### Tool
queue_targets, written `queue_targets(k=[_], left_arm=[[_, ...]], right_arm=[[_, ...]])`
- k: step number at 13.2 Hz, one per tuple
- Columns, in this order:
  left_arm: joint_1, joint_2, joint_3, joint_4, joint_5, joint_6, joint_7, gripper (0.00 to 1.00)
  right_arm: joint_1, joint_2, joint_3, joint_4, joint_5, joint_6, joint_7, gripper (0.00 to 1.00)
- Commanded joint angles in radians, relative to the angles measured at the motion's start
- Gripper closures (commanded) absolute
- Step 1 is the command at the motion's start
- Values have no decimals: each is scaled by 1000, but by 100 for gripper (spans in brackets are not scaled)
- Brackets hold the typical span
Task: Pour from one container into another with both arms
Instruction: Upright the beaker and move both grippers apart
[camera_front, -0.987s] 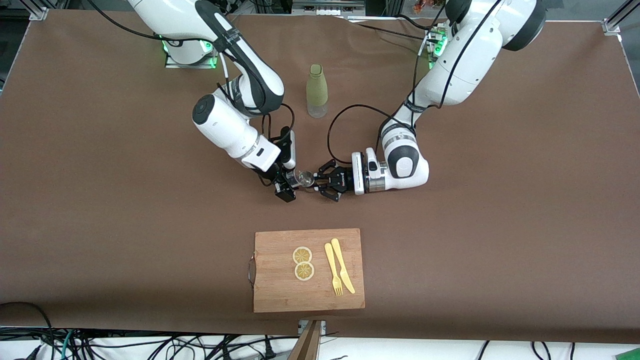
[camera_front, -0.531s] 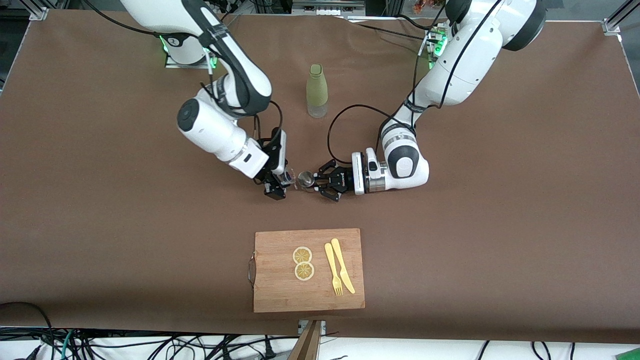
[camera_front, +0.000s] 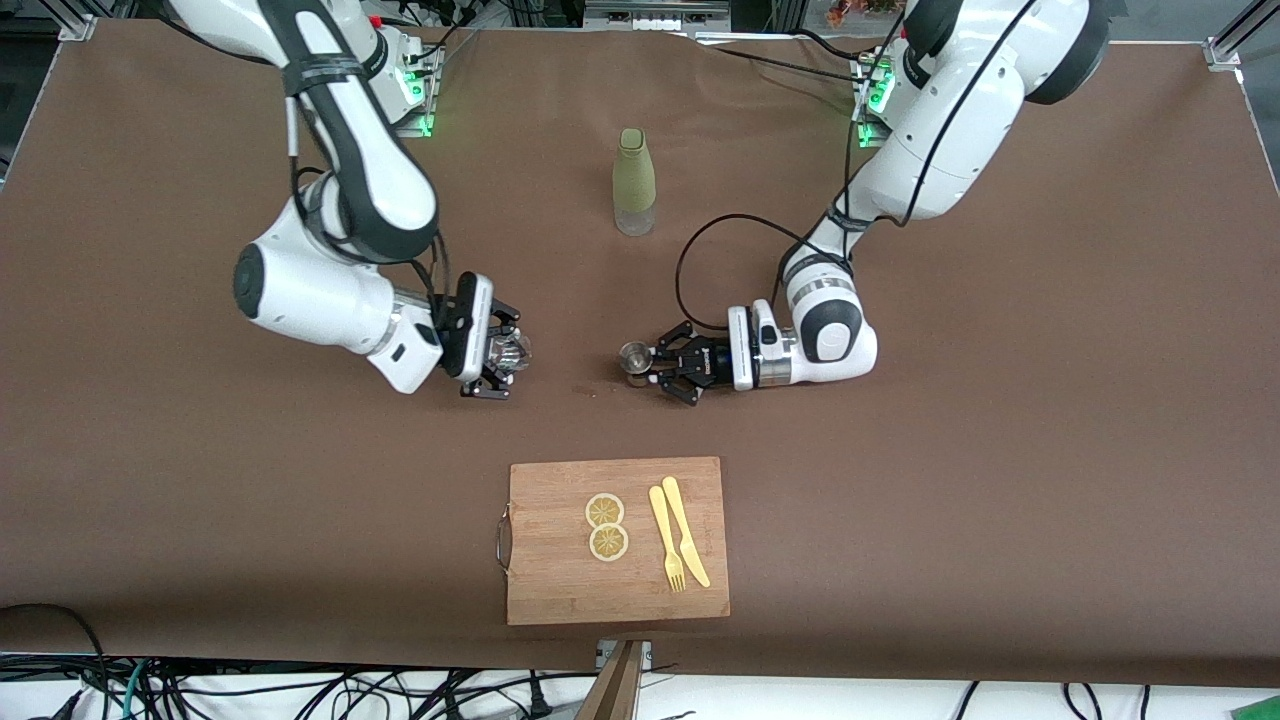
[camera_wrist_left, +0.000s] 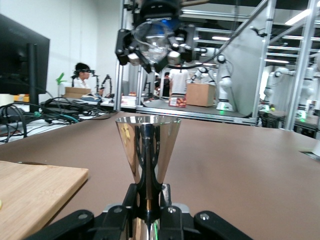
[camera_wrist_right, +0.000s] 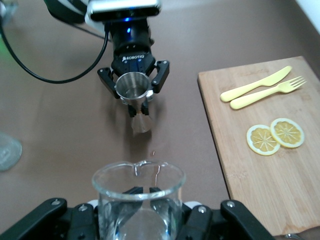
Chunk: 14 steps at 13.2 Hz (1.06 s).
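Note:
My right gripper (camera_front: 505, 357) is shut on the tiny clear glass tumbler (camera_front: 510, 349), held in the air over bare table toward the right arm's end. In the right wrist view the tumbler (camera_wrist_right: 137, 197) fills the space between the fingers. My left gripper (camera_front: 647, 362) is shut on the waist of the silvery jigger (camera_front: 633, 356), which stands upright low over the table's middle. The left wrist view shows the jigger (camera_wrist_left: 148, 142) close up, and the tumbler (camera_wrist_left: 151, 39) farther off and higher, tilted with its round end facing the jigger. A clear gap separates the two containers.
A tall green-sleeved bottle (camera_front: 634, 182) stands farther from the front camera than the grippers. A wooden cutting board (camera_front: 560, 580) lies nearer, carrying two lemon slices (camera_front: 606, 526) and a yellow fork and knife (camera_front: 678, 535). A few small dark spots (camera_front: 585, 388) mark the cloth between the grippers.
The right arm has swung toward its own end of the table, carrying the tumbler away from the jigger. The left gripper, still holding the jigger, has shifted slightly toward the left arm's end.

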Motion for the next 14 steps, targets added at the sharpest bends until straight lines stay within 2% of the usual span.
queue_targets(k=[1, 5, 8, 11, 14], left_arm=[[85, -23, -14, -68, 99, -91, 89, 100], [209, -85, -10, -149, 297, -162, 101, 100], [327, -130, 8, -190, 475, -262, 103, 100], [383, -148, 119, -194, 631, -400, 116, 100], [433, -140, 222, -184, 737, -521, 185, 100]], right_arm=[[-67, 10, 0, 4, 142, -76, -153, 88], [-205, 56, 0, 4, 245, -223, -368, 88], [-284, 117, 0, 6, 305, -311, -542, 88], [-373, 226, 0, 6, 424, -471, -728, 87], [-444, 326, 0, 7, 460, -575, -848, 87]])
